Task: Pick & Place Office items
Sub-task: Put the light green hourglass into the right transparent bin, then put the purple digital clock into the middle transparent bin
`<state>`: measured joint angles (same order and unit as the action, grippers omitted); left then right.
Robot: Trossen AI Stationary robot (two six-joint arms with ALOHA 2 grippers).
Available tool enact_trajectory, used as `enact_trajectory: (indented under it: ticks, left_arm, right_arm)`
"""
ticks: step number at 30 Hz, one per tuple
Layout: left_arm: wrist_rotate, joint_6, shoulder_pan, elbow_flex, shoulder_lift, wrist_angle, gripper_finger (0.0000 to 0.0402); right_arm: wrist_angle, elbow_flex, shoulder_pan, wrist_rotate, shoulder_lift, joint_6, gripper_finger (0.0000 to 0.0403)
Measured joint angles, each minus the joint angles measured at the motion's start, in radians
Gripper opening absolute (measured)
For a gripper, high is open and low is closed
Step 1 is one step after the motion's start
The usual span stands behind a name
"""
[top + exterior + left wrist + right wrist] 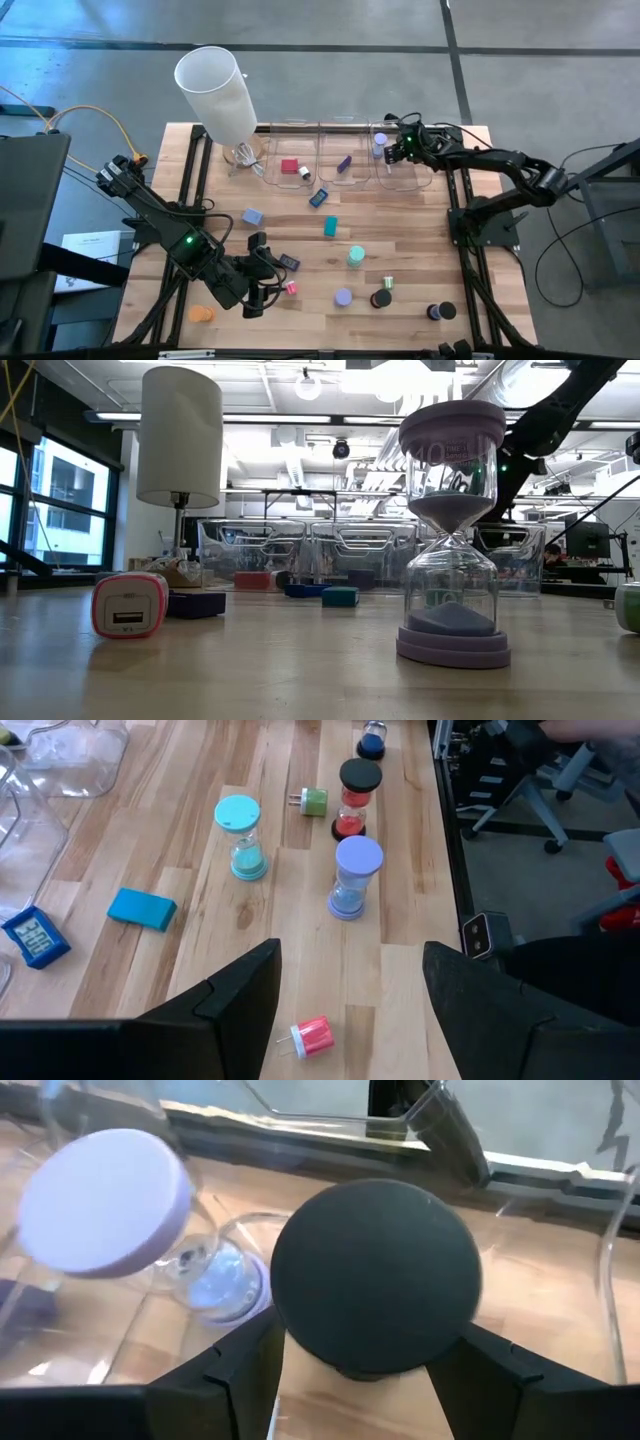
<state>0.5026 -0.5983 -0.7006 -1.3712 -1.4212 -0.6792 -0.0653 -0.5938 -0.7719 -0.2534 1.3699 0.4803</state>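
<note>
**Now: right arm over the bin, timer in its grip**

Right, the right gripper [366,1342] has its fingers set fairly wide, and they appear pressed on a black-capped sand timer [375,1270] inside the far right clear bin [405,172]. A lavender-capped timer [105,1200] stands upright just beside it. The left gripper [350,970] hangs spread and empty over the worktop [150,840], with a small red plug [312,1038] just below its fingers.

The risk, I'd say, is the release. The round cap is smooth and the waist is narrow glassy plastic, so the timer could topple against its neighbour or the bin wall. On the left, the plug is short, rounded and slick, so it could squirt sideways if pinched off-centre.
</note>
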Motion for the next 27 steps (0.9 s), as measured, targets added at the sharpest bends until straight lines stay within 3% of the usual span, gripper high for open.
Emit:
enact_trajectory:
  ticks: [17, 27]
  left_arm:
    - [0.0, 0.0, 0.0, 0.0, 0.0, -0.001, 0.0238]
    - [0.0, -0.001, 0.0, 0.0, 0.0, -0.001, 0.0238]
  right_arm:
    - [-0.131, 0.0, 0.037, -0.003, -0.131, 0.047, 0.0217]
    - [-0.202, -0.001, 0.195, -0.12, -0.387, 0.047, 0.0217]
